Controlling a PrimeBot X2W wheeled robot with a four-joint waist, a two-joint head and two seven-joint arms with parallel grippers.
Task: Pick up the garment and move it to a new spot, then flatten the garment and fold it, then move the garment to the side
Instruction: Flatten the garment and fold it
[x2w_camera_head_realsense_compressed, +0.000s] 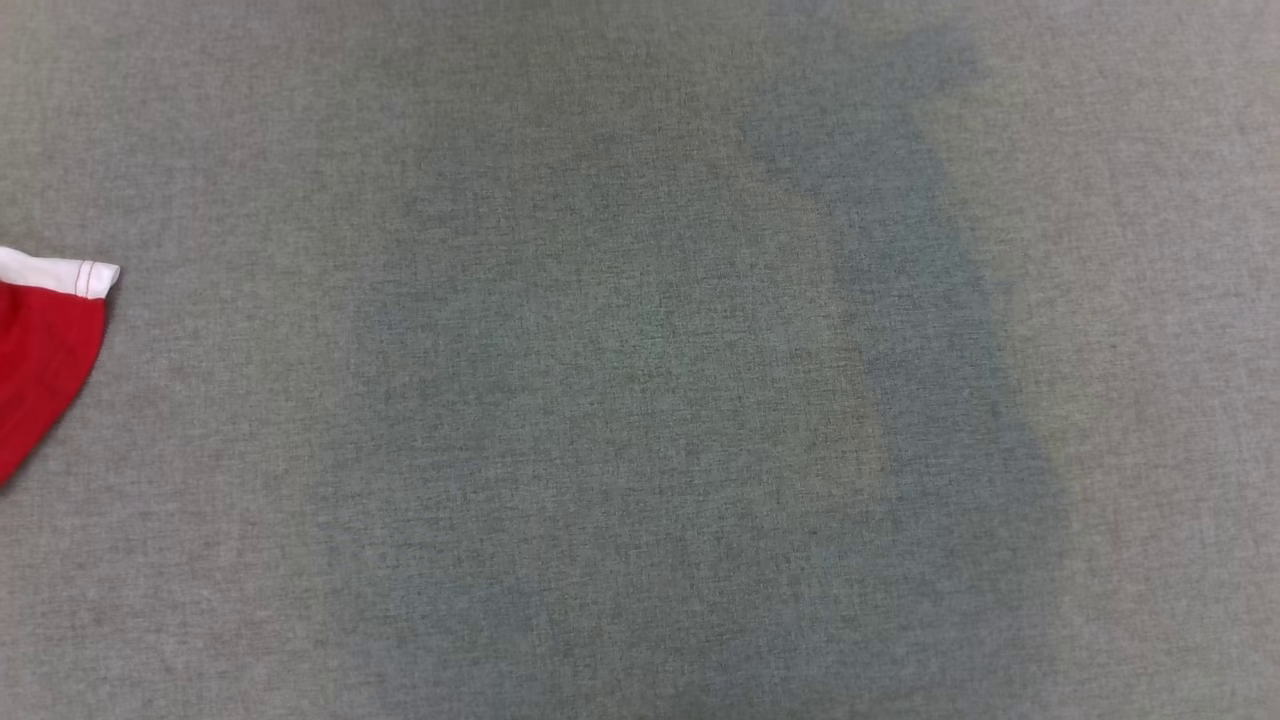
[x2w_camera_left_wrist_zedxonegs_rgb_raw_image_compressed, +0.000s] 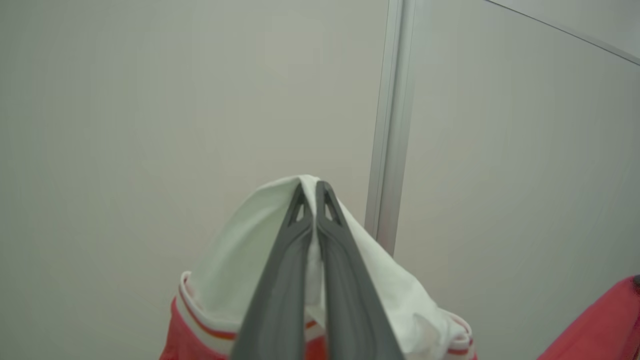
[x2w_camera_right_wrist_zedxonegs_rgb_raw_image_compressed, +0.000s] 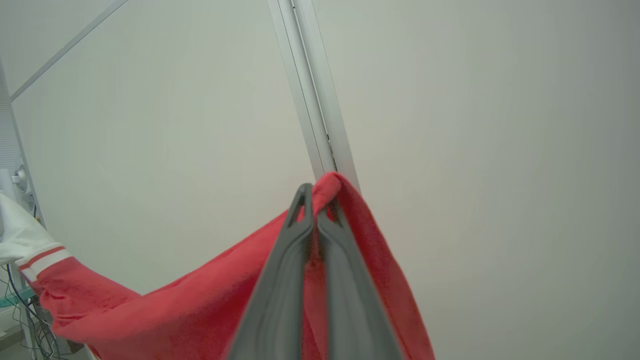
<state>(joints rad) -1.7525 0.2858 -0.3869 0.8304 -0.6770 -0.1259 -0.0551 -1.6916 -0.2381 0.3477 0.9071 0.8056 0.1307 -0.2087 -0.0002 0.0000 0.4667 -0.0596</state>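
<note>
Two-point hold, step 1 by my read: pick-up and move to new spot. Clamped left pincer (x2w_camera_left_wrist_zedxonegs_rgb_raw_image_compressed: 311, 189) tight on white part of garment (x2w_camera_left_wrist_zedxonegs_rgb_raw_image_compressed: 240, 260); clamped right pincer (x2w_camera_right_wrist_zedxonegs_rgb_raw_image_compressed: 314, 192) tight on red edge. Hung cloth slack between them, up vs pale wall (x2w_camera_left_wrist_zedxonegs_rgb_raw_image_compressed: 150, 100). Showed just a red corner w/ white hem at left edge of head view, over grey tabletop (x2w_camera_head_realsense_compressed: 640, 400); touching or not, couldn't tell. Next, prob.: needed both arms lowered over bare tabletop, kept apart for a spread landing, no early release.
</note>
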